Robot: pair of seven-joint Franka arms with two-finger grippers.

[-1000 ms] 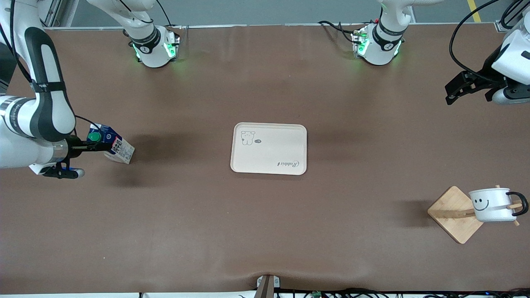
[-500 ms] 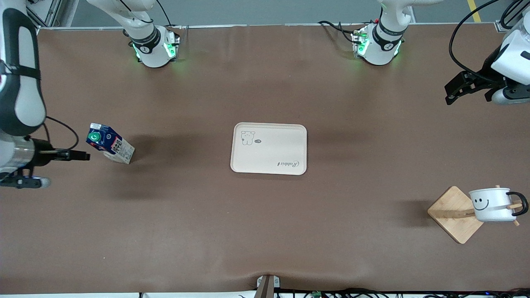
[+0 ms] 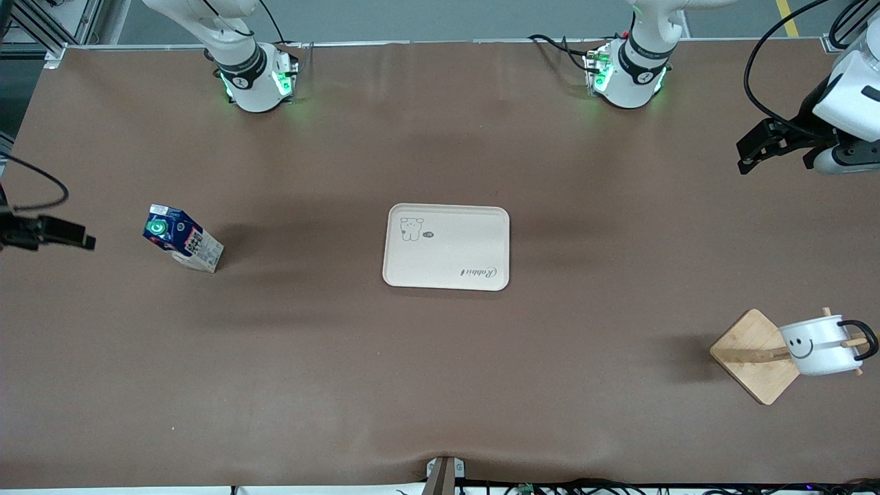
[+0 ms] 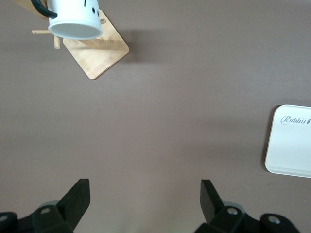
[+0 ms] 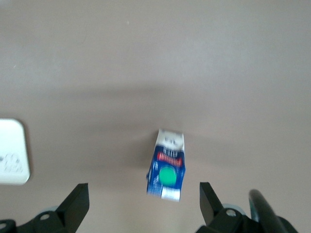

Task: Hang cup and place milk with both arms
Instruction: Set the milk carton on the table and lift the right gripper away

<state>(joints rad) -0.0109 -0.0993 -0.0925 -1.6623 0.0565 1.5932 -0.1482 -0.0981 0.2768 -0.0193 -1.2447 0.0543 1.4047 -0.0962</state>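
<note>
Table (image 3: 440, 385): brown matte surface, a few faint wrinkles near the front camera's edge.
Tray (image 3: 446, 246): cream, rounded corners, flat at table centre; bear drawing and "Rabbit" lettering on it.
Milk (image 3: 182, 238): at 9 o'clock from the tray, toward the right arm's end; stands on the table, green cap on top, well apart from the tray.
Wooden rack base (image 3: 753, 354): square board at roughly 4 o'clock from the tray, toward the left arm's end, nearer the front camera; set corner-on.
Arm bases: right base (image 3: 256, 79) at 11 o'clock, left base (image 3: 627, 74) at 1 o'clock, both green-lit.
</note>
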